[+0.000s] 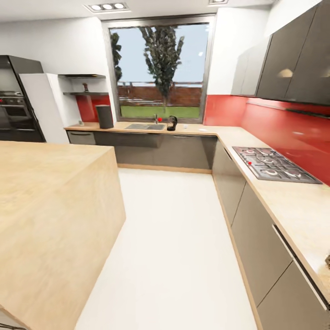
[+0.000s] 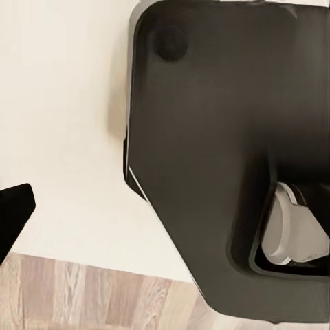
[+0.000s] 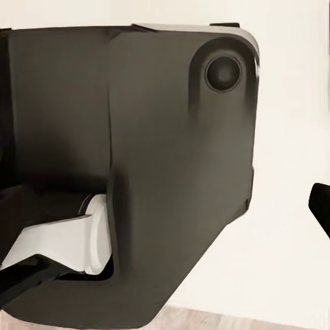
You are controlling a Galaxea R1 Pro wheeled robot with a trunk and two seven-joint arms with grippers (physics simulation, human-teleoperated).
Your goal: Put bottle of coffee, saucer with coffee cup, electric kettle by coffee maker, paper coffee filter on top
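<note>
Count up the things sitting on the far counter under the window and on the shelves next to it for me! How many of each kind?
Tall dark grey cylinder on the counter: 1
Black coffee maker beside the sink: 1
Small pale items on the counter, too small to name: 3
Small dark item on the shelf: 1
Total: 6

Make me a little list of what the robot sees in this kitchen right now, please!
place: kitchen with white floor and red backsplash
far counter: sink under the window, small black appliance beside the sink, dark cylinder at the counter's left
right counter: gas hob
near left: wooden island
wall shelf: small item, too small to tell
far left: built-in oven
robot base: dark body over the floor, seen by the wrist cameras
grippers: open or shut cannot be told
</note>
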